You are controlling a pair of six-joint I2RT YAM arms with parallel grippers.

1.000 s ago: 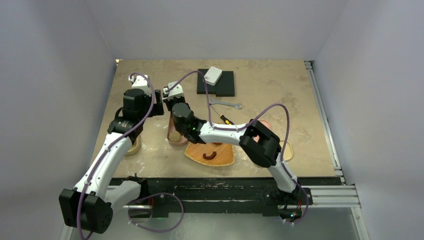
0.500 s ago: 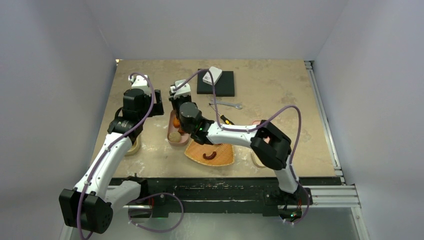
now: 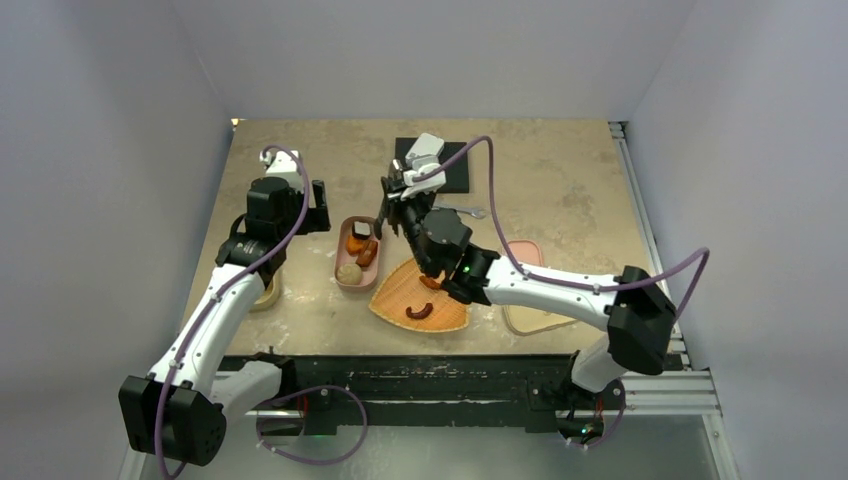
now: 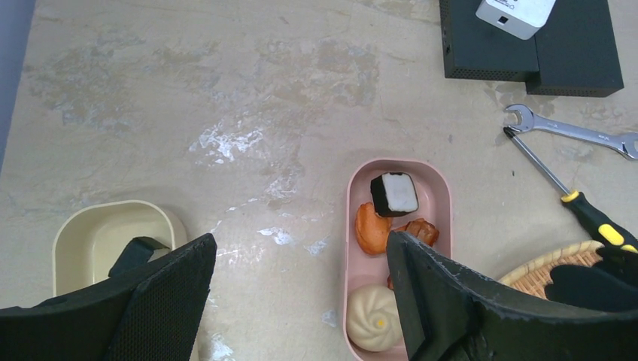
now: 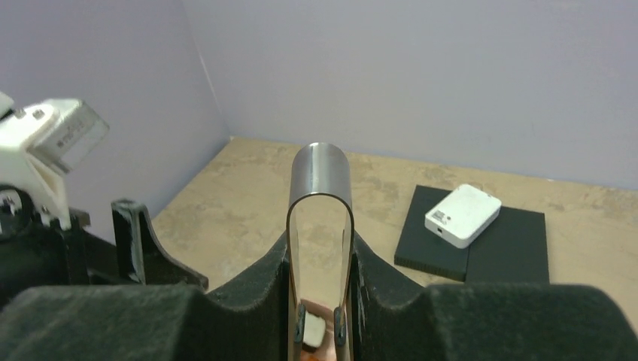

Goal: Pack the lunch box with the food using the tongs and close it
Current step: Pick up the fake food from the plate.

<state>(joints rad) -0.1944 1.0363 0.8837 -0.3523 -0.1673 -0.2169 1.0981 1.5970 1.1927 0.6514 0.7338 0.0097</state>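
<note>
jaws: left gripper is spread wide w/ nothing btw its pads. right gripper is pinched narrow on the tongs, one finger on each arm, the bent end sticking up past the fingers. tong tips point down and are too small to tell what they touch.

lunch box: pink, open, sits on the table. food in it: black-and-white piece at the far end, two orange bits in the middle, bun at the near end.

all rel. to the lunch box, top view:
- left gripper hovers off its far-left corner, up in the air
- right gripper w/ tongs is off its far-right corner
- woven basket is just beside its near-right side, holding a brown sausage & a red bit
- cream container is to its left, apart
- screwdriver & wrench are to its right, past the basket's far edge
- black block w/ a white box on top is further off, beyond its far-right
- flat pink-rimmed piece is well to its right, partly under the right arm
</note>
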